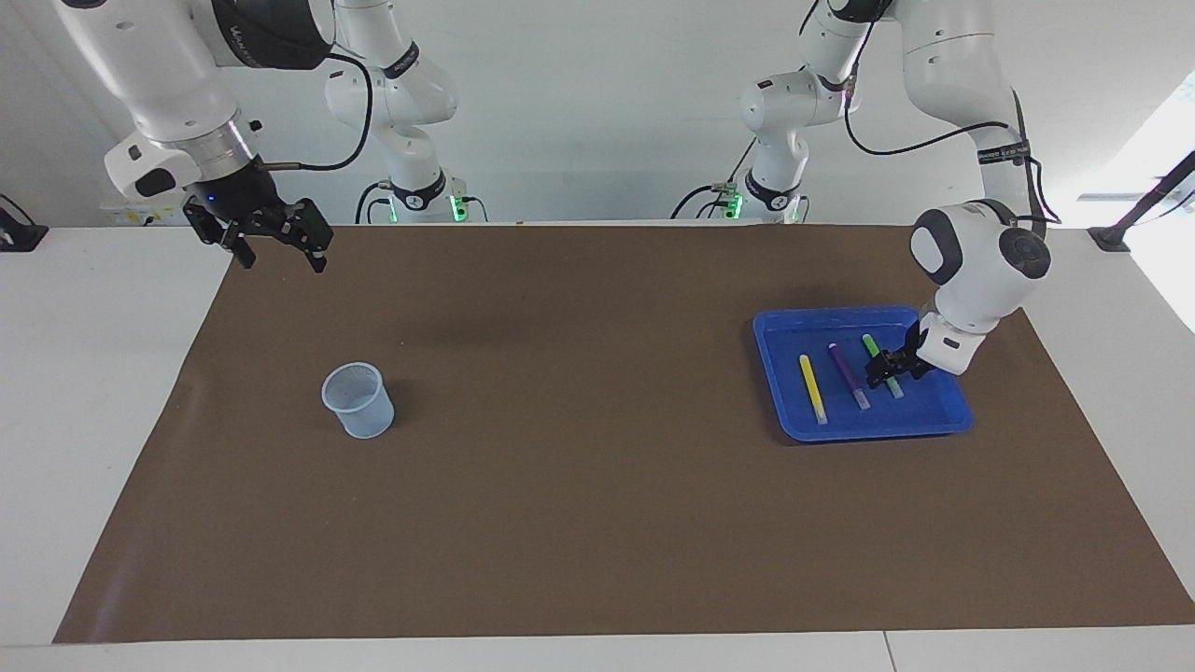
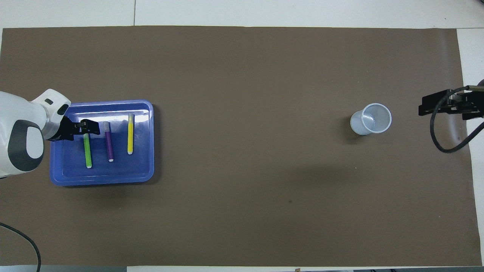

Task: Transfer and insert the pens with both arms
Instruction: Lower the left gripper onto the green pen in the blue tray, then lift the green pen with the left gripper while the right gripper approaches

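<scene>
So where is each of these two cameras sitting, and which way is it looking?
Facing view: high across the table, looking toward the robots; both arms show, the left gripper down in the blue tray, the right gripper waiting raised.
Overhead view: high above the table's middle, looking almost straight down; only wrists and grippers show.
Shared: tray, three pens, mesh cup, mirrored.

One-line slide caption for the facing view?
Left pincer down at green pen in blue tray; right pincer waits.

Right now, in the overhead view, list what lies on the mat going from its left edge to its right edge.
Left gripper over the green pen → purple pen → yellow pen, all in the blue tray → cup → right gripper.
</scene>
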### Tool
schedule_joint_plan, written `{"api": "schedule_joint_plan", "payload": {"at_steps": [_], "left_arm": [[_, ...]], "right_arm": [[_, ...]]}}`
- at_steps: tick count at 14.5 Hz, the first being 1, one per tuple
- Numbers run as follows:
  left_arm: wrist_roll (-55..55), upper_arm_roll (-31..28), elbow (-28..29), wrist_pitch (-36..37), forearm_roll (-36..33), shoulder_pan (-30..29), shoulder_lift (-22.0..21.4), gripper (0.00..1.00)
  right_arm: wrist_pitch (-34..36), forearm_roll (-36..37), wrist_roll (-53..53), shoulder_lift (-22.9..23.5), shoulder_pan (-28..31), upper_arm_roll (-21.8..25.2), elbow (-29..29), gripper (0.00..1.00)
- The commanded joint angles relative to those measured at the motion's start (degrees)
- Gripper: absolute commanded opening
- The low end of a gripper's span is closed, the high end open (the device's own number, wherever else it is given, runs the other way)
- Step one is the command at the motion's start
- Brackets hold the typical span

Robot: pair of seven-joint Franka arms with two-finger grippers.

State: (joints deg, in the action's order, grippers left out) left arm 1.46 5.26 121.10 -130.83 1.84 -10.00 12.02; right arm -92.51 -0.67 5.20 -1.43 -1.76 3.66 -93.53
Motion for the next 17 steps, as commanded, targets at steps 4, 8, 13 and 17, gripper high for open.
{"api": "schedule_joint_plan", "payload": {"at_steps": [4, 8, 13, 17], "left_arm": [[-1.19, -0.08, 0.46, 1.54, -4.91, -0.02, 0.99, 0.92], [-1.37, -0.08, 0.46, 1.98, -4.91, -0.11, 0.99, 0.79], [-1.37, -0.08, 0.46, 2.60, -4.91, -0.19, 0.91, 0.43], [-1.37, -0.08, 0.46, 2.60, -4.83, -0.19, 0.90, 0.08]], "right_arm": [[0.22, 0.06, 1.22, -1.03, 0.44, -0.32, -1.13, 1.00], [0.22, 0.06, 1.04, -1.03, 0.44, -0.23, -1.13, 1.00], [0.14, 0.06, 1.13, -1.03, 0.44, -0.23, -1.13, 1.00], [0.14, 0.85, 1.13, -1.03, 0.44, -0.14, -1.13, 1.00]]}}
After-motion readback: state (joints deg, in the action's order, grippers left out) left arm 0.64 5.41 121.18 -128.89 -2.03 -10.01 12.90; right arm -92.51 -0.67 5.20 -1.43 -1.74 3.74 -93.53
